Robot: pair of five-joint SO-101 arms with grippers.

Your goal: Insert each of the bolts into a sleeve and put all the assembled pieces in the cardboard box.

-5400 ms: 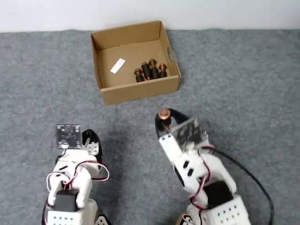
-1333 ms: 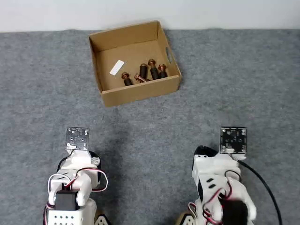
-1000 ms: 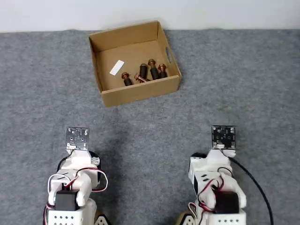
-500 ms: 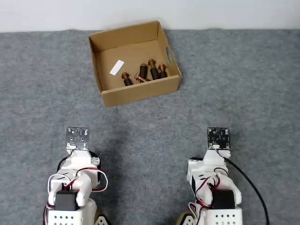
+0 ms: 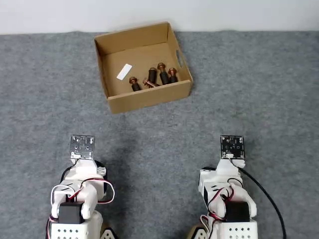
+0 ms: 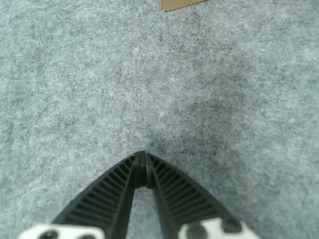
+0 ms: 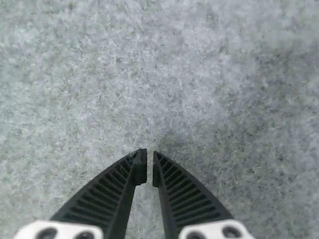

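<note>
Five copper-headed bolts in black sleeves (image 5: 152, 75) lie in the brown cardboard box (image 5: 101, 55), far left-centre; the left tool (image 6: 144, 167) sits closed and empty, the right tool (image 7: 149, 167) a bare slit, both near; the skewed piece's bolt might slip loose if jolted.

Grey felt mat (image 5: 259, 89), white wall (image 5: 234, 14)

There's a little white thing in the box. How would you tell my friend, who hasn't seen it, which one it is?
Find the cardboard box at the far edge of the grey mat. On its floor, beside the cluster of assembled pieces, lies a small white slip. It is flat, pale and rectangular, while its neighbours are dark and rounded with copper-coloured heads.
</note>
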